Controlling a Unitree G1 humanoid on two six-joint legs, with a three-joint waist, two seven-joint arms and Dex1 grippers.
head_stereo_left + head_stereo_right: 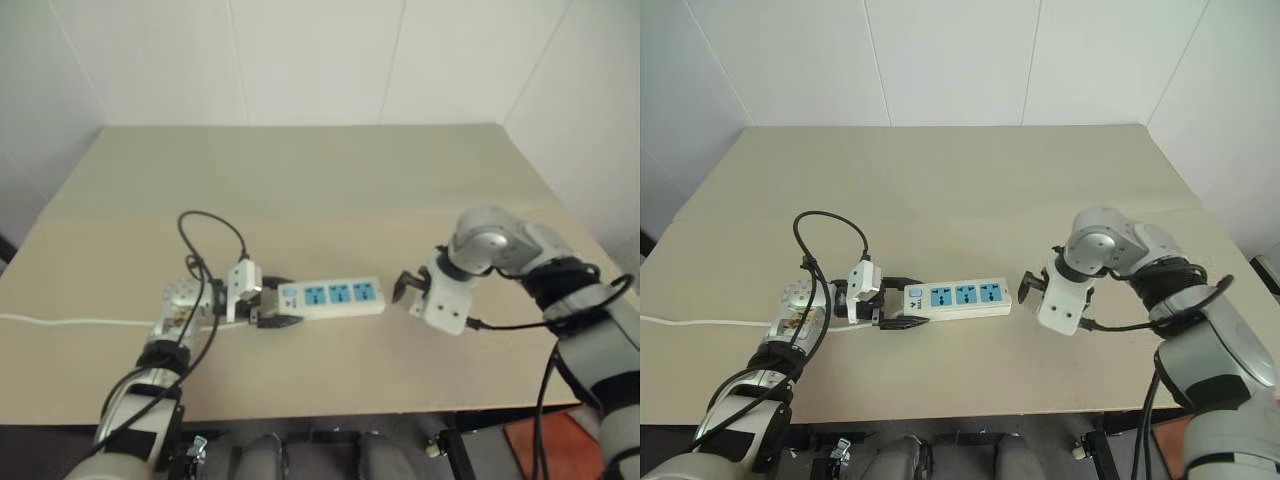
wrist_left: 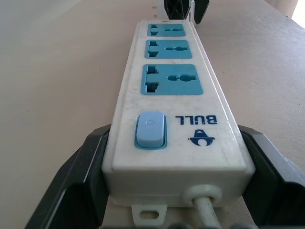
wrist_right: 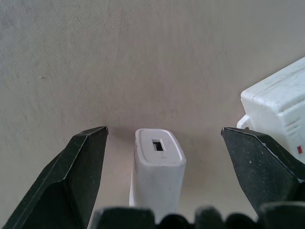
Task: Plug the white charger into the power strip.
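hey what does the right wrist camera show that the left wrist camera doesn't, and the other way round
Right wrist view alone: the white charger standing between the right hand's wide-open fingers, untouched, port end toward the camera.

Left wrist view alone: the power strip's three blue socket faces, blue switch and cord exit, with the left hand's fingers on either side of the switch end.

Both: part of the power strip and the tan table.

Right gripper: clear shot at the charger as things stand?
Probably yes. The right gripper is open, and the charger stands between its fingers with a gap on each side. Nothing sits between them; the power strip end lies just beside one finger.
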